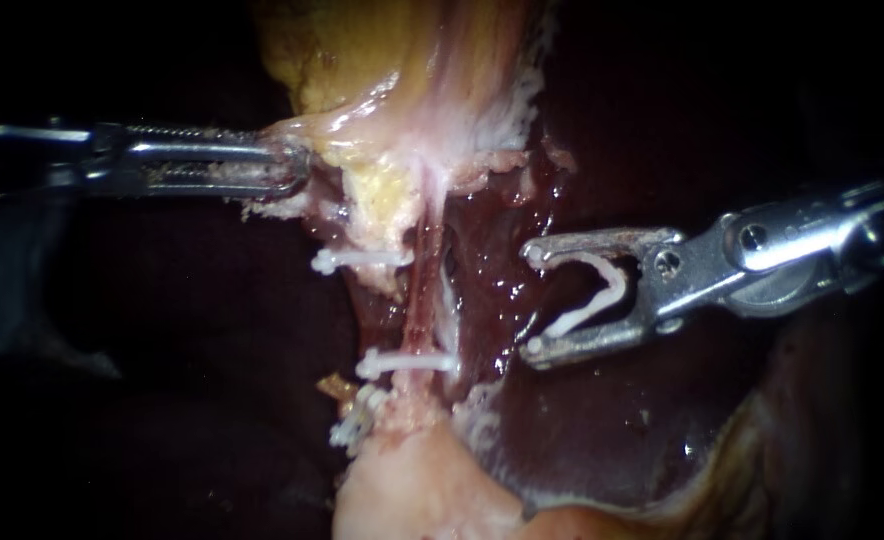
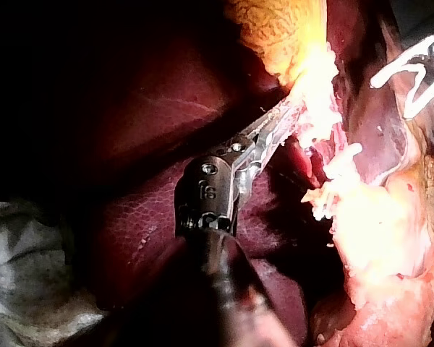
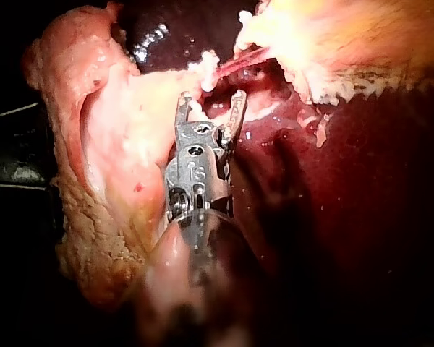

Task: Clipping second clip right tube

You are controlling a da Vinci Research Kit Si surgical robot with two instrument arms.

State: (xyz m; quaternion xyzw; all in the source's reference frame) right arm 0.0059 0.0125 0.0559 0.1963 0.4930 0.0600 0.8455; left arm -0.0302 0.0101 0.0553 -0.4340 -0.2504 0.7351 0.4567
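Note:
A pink tube (image 1: 423, 285) runs down the middle of the endoscope view, with a white clip (image 1: 408, 362) across its lower part. Another white clip (image 1: 360, 259) sits higher, on the yellowish tissue to its left. My right instrument (image 1: 534, 300) stands to the right of the tube and apart from it. Its jaws are spread wide and carry a bent white clip (image 1: 612, 285) between them. In the right wrist view these jaws (image 3: 211, 101) point at the tube. My left instrument (image 1: 297, 165) (image 2: 289, 119) is shut on pale tissue at the gallbladder's (image 1: 362, 60) lower edge, held to the left.
Dark red liver (image 1: 602, 430) lies behind and to the right of the tube. More white clips (image 1: 357, 420) sit low on the left, above a pale lump of tissue (image 1: 412, 495). Frayed white tissue (image 1: 482, 405) edges the liver bed.

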